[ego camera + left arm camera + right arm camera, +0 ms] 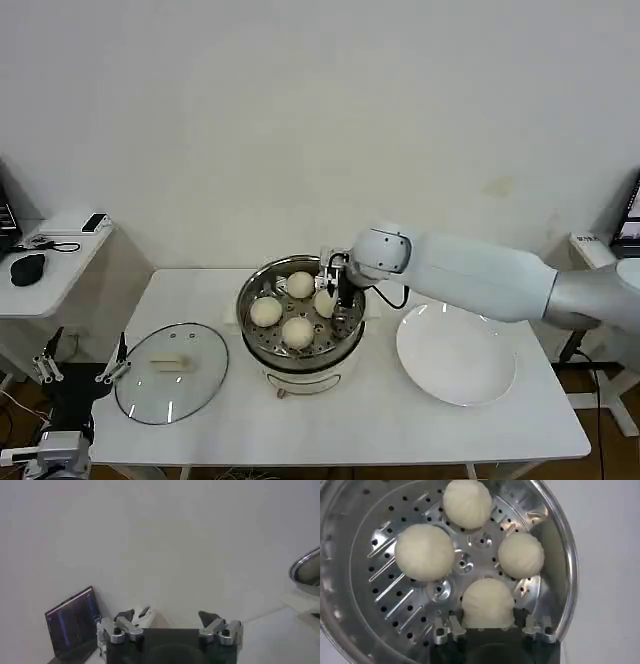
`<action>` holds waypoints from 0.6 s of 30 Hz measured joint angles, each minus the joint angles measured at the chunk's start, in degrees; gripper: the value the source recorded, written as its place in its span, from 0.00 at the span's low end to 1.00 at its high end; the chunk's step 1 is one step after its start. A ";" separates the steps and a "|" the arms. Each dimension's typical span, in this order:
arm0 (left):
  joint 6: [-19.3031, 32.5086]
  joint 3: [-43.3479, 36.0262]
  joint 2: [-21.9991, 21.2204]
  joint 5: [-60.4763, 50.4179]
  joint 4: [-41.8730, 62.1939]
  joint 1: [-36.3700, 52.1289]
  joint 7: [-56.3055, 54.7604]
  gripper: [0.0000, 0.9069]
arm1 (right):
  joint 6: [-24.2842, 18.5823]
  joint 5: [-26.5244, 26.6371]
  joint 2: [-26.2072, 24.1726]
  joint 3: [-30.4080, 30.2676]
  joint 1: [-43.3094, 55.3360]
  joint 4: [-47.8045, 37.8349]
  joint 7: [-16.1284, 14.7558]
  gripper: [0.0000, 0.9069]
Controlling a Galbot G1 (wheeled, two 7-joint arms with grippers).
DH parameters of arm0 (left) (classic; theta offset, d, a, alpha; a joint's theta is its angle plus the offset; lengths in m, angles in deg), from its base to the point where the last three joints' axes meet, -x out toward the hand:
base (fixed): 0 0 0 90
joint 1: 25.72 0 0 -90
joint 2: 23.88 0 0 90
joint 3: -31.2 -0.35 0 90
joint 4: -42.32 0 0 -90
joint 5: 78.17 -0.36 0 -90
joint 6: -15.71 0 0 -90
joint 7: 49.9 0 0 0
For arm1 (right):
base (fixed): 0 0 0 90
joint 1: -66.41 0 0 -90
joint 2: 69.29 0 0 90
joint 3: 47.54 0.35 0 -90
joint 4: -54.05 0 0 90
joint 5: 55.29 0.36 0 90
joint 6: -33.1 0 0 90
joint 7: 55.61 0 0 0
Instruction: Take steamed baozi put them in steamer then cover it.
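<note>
The steamer (300,335) is seen at the centre of the white tabletop (350,420), its perforated tray (415,595) carrying four steamed baozi. In the head view three are counted clearly: one at the far side (300,284), one at the robot's left (265,312), one at the near side (297,331); the fourth (323,303) is partly hidden by the right hand (341,315), which is lowered inside the pot from the right. In the right wrist view the right hand's fingers (442,632) are noted on either side of the fourth bun (487,602), close against it, with the bun resting on the tray; the other three are spread around the tray (424,551) (467,502) (521,554), apart from one another. The cover (172,371) is laid flat on the tabletop just to the left of the steamer, handle up. A white plate (455,357) is set to the right of the steamer. The left hand (82,362) is held high beyond the tabletop's left edge, near the cover, its fingers (119,629) spread wide with nothing between them. A laptop (72,622) is noted beyond the left hand in the left wrist view.
</note>
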 measured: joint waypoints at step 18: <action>0.81 -0.93 -0.02 2.94 0.56 -0.10 -1.74 1.00 | -2.30 0.77 -8.45 11.00 -5.72 10.84 13.13 1.00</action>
